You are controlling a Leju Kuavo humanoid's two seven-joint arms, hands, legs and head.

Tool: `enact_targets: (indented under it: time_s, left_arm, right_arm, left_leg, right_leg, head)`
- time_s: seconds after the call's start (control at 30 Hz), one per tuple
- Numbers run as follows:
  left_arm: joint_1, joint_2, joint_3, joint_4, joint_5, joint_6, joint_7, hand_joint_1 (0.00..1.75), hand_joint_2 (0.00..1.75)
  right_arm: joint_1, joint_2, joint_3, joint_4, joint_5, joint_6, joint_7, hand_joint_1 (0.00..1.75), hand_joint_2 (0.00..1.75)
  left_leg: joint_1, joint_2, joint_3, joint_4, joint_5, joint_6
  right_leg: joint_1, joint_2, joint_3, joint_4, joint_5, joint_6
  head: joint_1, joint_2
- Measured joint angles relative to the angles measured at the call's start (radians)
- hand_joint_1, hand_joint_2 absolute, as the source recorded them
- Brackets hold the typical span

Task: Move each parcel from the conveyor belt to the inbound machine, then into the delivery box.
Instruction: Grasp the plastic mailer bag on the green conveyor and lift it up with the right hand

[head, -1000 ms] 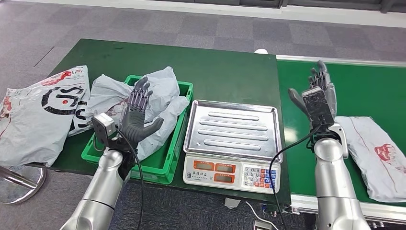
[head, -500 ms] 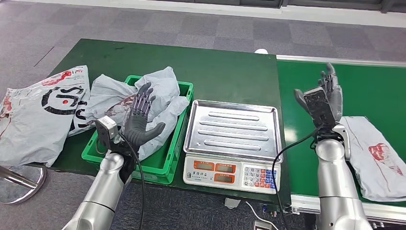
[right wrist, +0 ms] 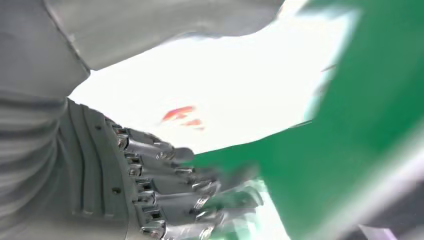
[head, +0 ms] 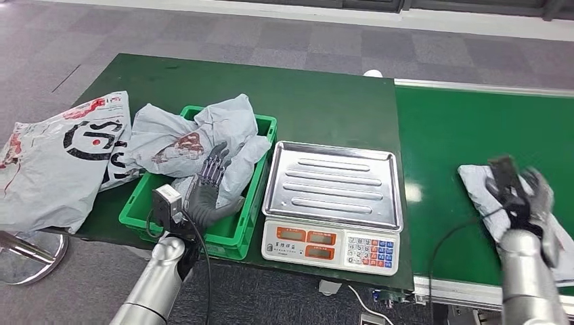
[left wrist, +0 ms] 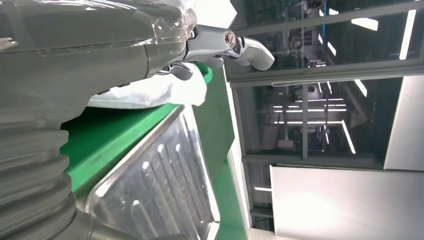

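While my right hand [head: 524,196] was raised upright over the belt a second ago, it has now dropped onto the grey parcel [head: 482,189] lying on the conveyor belt [head: 460,128]. It is blurred with motion, so I cannot tell whether its fingers are spread or already curled on the bag; in the right wrist view they lie along the pale plastic at its edge. I judge this to be the reach for the next pickup, with no grip confirmed yet. Next to the belt sits the scale [head: 332,186], its steel tray bare, where this parcel should go first. My left hand [head: 206,193] has sunk lower over the green crate [head: 264,128], fingers spread and holding nothing, above the grey bags [head: 169,139] already inside.
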Motion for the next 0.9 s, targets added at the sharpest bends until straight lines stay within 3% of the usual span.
enact_targets:
  time_s: [0.13,0.27,0.53,0.8,0.9]
  left_arm:
    - [0.002,-0.006,0.000,0.001,-0.018,0.023,0.000,0.00,1.75]
    - [0.003,-0.010,-0.007,0.001,-0.032,0.050,0.000,0.00,1.75]
    - [0.003,-0.010,-0.041,-0.006,-0.037,0.082,0.000,0.00,1.75]
    - [0.006,-0.007,-0.054,-0.027,-0.032,0.091,0.000,0.00,1.75]
    - [0.007,-0.004,-0.054,-0.031,-0.031,0.094,0.000,0.00,1.75]
  right_arm:
    - [-0.024,-0.074,-0.066,0.219,0.047,-0.018,0.013,0.00,1.75]
    - [-0.046,-0.097,-0.081,0.338,0.094,-0.007,0.070,0.00,1.75]
    - [-0.100,-0.124,-0.083,0.467,0.172,0.160,0.222,0.00,1.75]
    - [-0.132,-0.130,-0.083,0.504,0.226,0.252,0.262,0.03,1.75]
    - [-0.147,-0.128,-0.079,0.511,0.251,0.283,0.267,1.34,1.75]
  left_leg:
    - [-0.003,0.002,0.003,0.000,-0.001,0.000]
    - [-0.003,0.004,0.004,0.000,-0.001,-0.001]
    - [-0.003,0.004,0.004,0.000,-0.001,-0.001]
    - [-0.003,0.004,0.004,0.000,-0.002,0.000]
    - [-0.003,0.004,0.004,0.000,-0.002,0.001]
  right_leg:
    - [-0.002,0.003,0.001,0.001,0.000,0.000]
    - [-0.002,0.006,0.000,0.001,0.000,0.000]
    - [-0.002,0.006,0.000,0.001,0.000,0.000]
    - [-0.002,0.005,0.002,0.000,-0.001,0.001]
    - [-0.002,0.004,0.003,0.000,-0.001,0.001]
  head:
    - [0.000,0.000]
    - [0.000,0.000]
    - [0.000,0.000]
    - [0.000,0.000]
    - [0.000,0.000]
